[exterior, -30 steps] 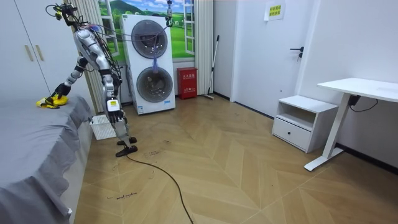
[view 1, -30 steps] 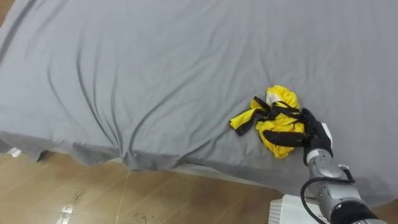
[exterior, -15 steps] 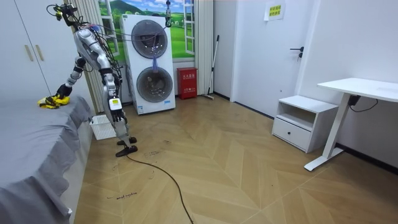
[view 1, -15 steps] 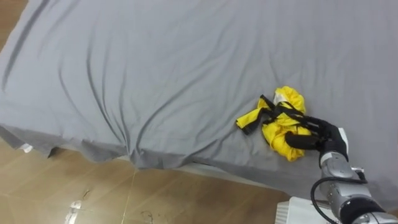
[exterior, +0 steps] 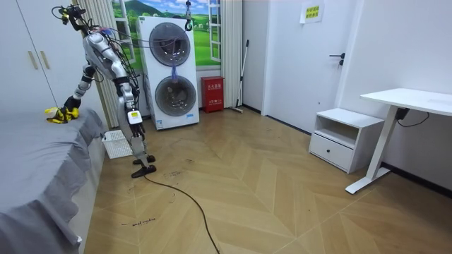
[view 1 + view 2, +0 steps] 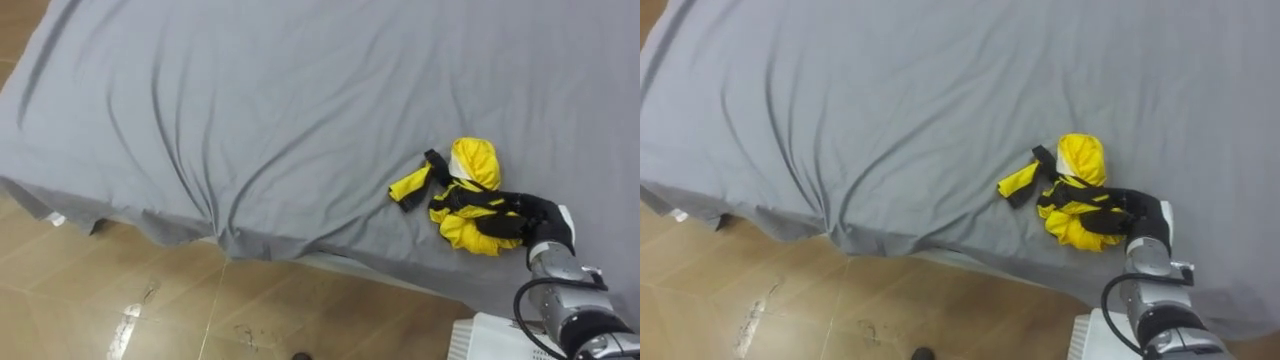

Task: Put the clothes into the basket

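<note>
Yellow garment [image 6: 472, 160], lower right on grey sheet [image 6: 250, 90]: likely light, limp, loose black straps. Right hand [image 6: 528, 213] fingers curled into bunch. Best hold: bulk, not strap.

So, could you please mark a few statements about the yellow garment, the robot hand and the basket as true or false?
1. The yellow garment lies on the grey bed sheet. True.
2. The right robot hand has its fingers curled round the garment. True.
3. The garment is already inside the basket. False: it lies on the sheet, and the white basket stands apart from it.
4. The garment is yellow all over. False: it also has black parts.
</note>
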